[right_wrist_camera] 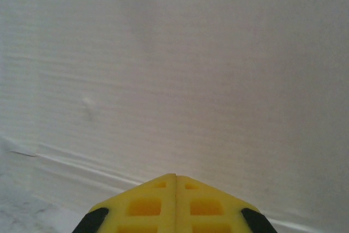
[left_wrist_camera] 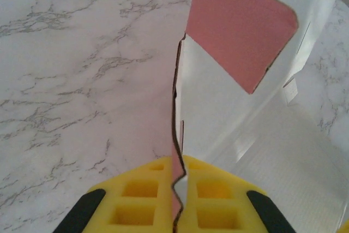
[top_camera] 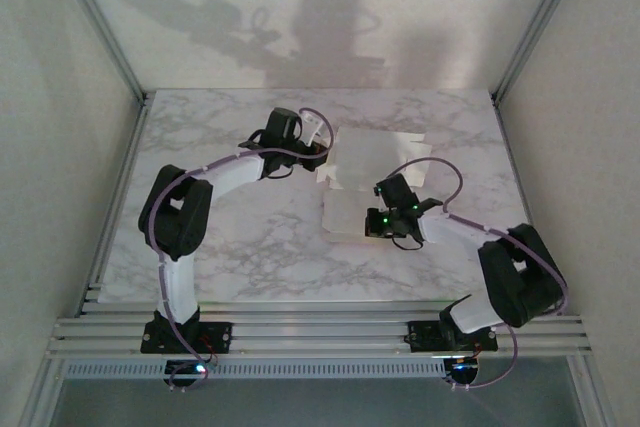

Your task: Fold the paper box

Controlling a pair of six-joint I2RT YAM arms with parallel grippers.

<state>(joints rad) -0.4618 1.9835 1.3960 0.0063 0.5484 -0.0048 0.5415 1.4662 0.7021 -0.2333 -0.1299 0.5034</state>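
I am seeing the paper box (top_camera: 368, 179) lying mid-way across the marble surface (top_camera: 230, 257), between both arms. The right arm is overlapping its near panel in the top view. The left gripper (left_wrist_camera: 179, 181) jaws are pinching its raised edge, and that wrist view is exposing a pink flap (left_wrist_camera: 234, 31). The right gripper (right_wrist_camera: 175, 177) jaws are pressing together, facing a white panel (right_wrist_camera: 174, 69).
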